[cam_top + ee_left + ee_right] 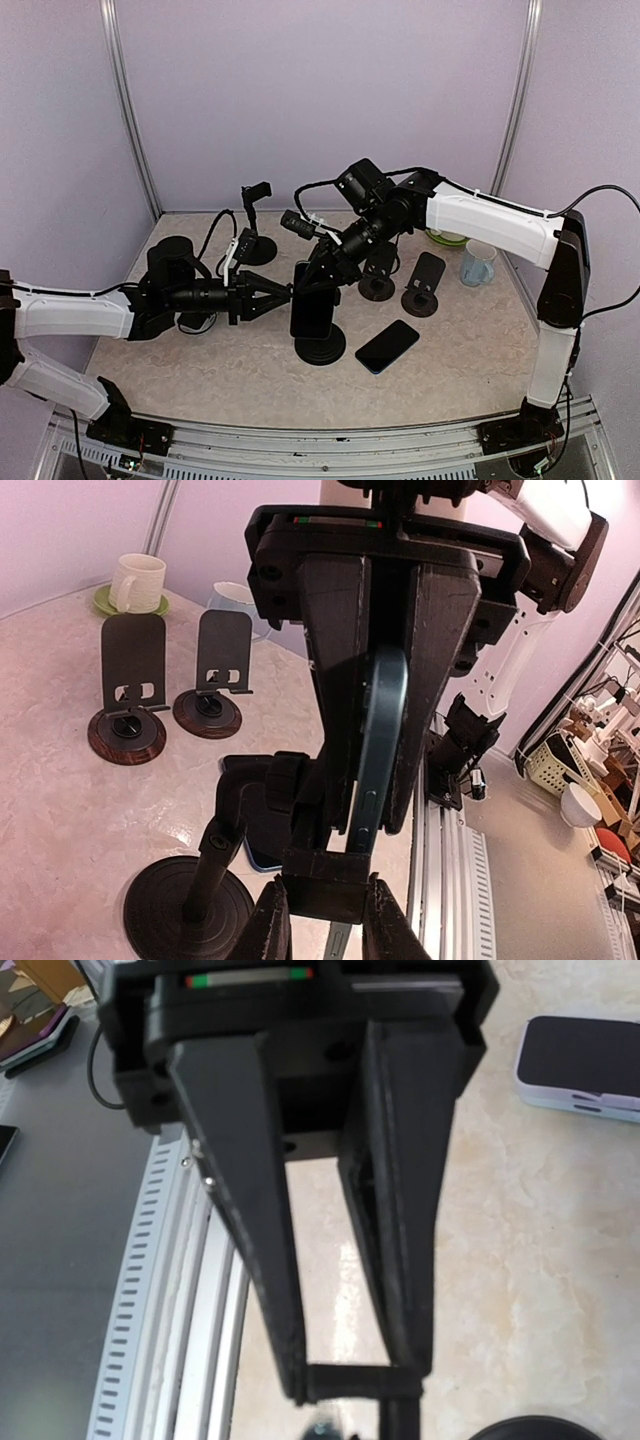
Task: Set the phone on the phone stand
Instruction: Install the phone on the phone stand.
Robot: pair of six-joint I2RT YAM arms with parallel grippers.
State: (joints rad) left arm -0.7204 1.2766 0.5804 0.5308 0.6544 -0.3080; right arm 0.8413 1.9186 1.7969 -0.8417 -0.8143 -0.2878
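Above marbled tabletop (200,372) stands a blue-edged phone (385,730).

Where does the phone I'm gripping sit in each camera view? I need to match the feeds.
Top: phone upright at centre, in the right gripper.
Left wrist: centre, blue edge toward the camera, between the fingers.
Right wrist: not identifiable.
Shared landmark: the stand, by its round black base: under the phone on top, lower left on left wrist, bottom right edge on right wrist.
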